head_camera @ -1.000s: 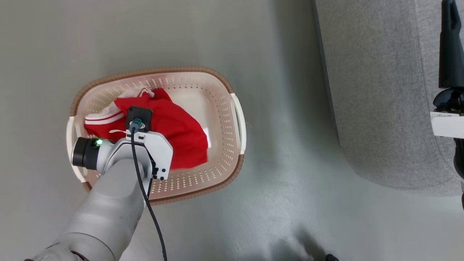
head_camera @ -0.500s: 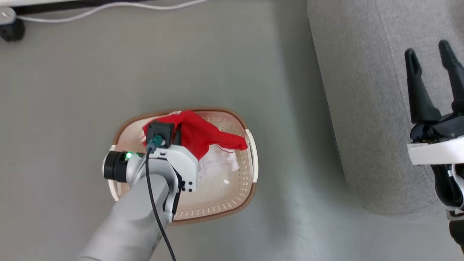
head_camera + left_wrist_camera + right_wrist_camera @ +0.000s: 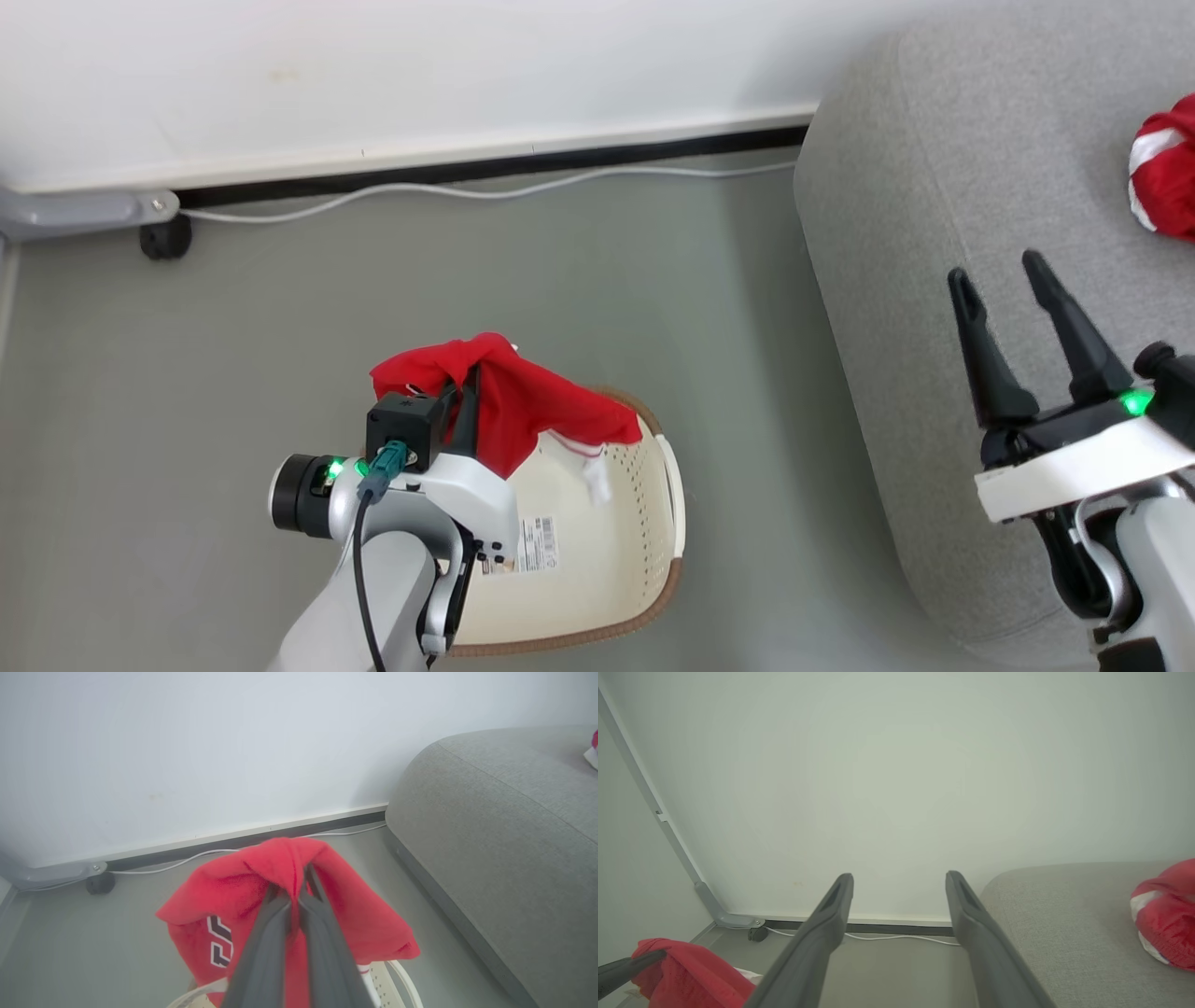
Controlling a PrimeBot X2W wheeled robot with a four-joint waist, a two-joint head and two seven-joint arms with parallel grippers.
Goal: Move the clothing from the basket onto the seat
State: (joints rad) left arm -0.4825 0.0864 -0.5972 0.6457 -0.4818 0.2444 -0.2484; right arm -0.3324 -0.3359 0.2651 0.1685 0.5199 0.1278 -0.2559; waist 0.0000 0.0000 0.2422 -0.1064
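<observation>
Holding one red garment (image 3: 509,411) in my left gripper (image 3: 470,392), I have both dark fingers pressed together on a bunched fold near its top. In the left wrist view the fabric (image 3: 280,882) drapes down on either side of my left gripper (image 3: 294,884), with white and dark lettering on the left drape. The cloth hangs above the far end of the laundry basket (image 3: 667,504). A strip of white trim dangles from the garment over the basket's inside, and I cannot tell whether it touches the wall. The basket is cream-white plastic with perforated walls and a brown woven-look rim, and it stands on the grey floor (image 3: 233,355). A barcode label (image 3: 537,543) is stuck to its inner bottom.

To the right of the basket, with a strip of floor between them, is the rounded end of the grey fabric sofa (image 3: 934,233). A second red garment with white stripes (image 3: 1165,173) lies bunched on the sofa's top surface, well in from that rounded end. My right gripper (image 3: 994,266) hangs over the sofa near the rounded end, fingers spread apart and holding nothing.

Beyond the basket, a white cable (image 3: 467,191) runs along the floor at the foot of a white wall (image 3: 467,75), and a black caster wheel (image 3: 166,238) sits at the wall's left end.
</observation>
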